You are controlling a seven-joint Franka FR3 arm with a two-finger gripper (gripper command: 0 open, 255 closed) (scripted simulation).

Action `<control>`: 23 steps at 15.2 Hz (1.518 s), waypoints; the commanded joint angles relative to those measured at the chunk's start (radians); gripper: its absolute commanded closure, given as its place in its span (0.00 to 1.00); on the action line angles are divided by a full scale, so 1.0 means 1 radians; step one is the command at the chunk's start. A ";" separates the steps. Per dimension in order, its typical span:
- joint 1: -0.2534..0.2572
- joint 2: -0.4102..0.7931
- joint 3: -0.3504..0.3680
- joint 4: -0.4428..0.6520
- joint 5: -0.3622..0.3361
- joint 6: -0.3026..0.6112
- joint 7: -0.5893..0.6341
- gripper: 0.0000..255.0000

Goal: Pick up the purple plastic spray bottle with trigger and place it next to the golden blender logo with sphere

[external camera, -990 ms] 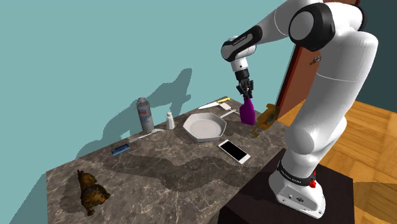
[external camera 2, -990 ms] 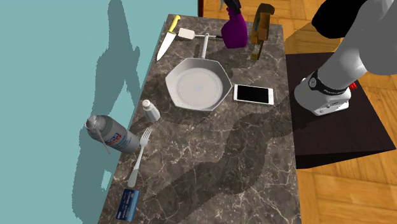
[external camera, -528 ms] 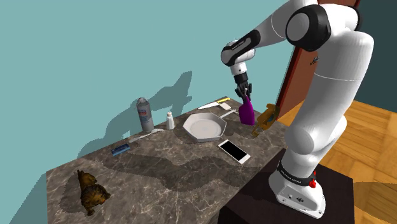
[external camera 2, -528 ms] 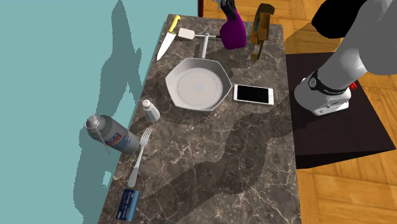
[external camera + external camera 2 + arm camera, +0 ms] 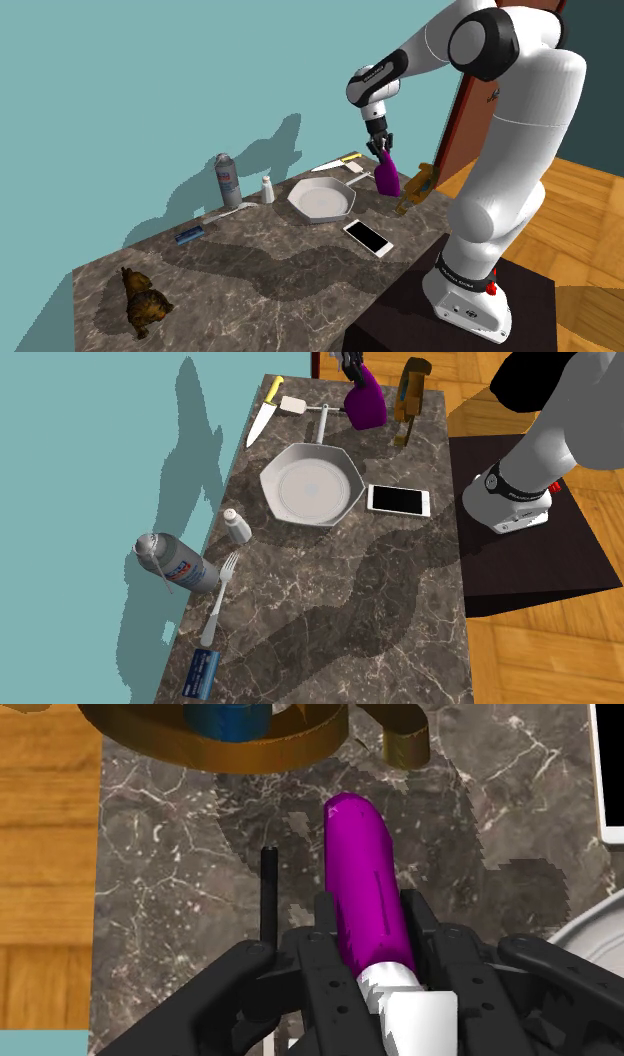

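Gripper [image 5: 382, 150] clamped on bottle [image 5: 388, 178] top, bottle tilted, at worktop [image 5: 280, 270] end. Logo [image 5: 417, 185] just beside it on the shoulder view's right, pan [image 5: 320, 198] on its left.

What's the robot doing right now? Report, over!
Black fingers shut on purple spray bottle. Bottle tilted, close beside golden logo. White pan nearby, not in the way.

One stone counter [image 5: 330, 612] — one pan [image 5: 311, 485], one phone [image 5: 399, 500], one knife [image 5: 262, 418], one fork [image 5: 220, 595], one spray can [image 5: 176, 564], one shaker [image 5: 237, 527], one purple bottle [image 5: 368, 402], one golden logo [image 5: 412, 392], one blue packet [image 5: 204, 672], one brown figurine [image 5: 143, 300].
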 commanded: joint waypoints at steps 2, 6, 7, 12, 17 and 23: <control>-0.006 0.057 -0.003 -0.034 0.000 0.007 -0.003 1.00; -0.005 0.052 -0.001 -0.041 0.000 0.009 0.000 0.00; 0.002 0.066 0.005 -0.018 0.008 -0.002 0.008 0.00; -0.005 0.058 0.001 0.000 0.003 -0.026 -0.004 0.00; 0.001 0.070 0.006 0.104 0.011 -0.119 -0.010 0.00; 0.000 0.070 0.007 0.104 0.011 -0.119 -0.009 0.00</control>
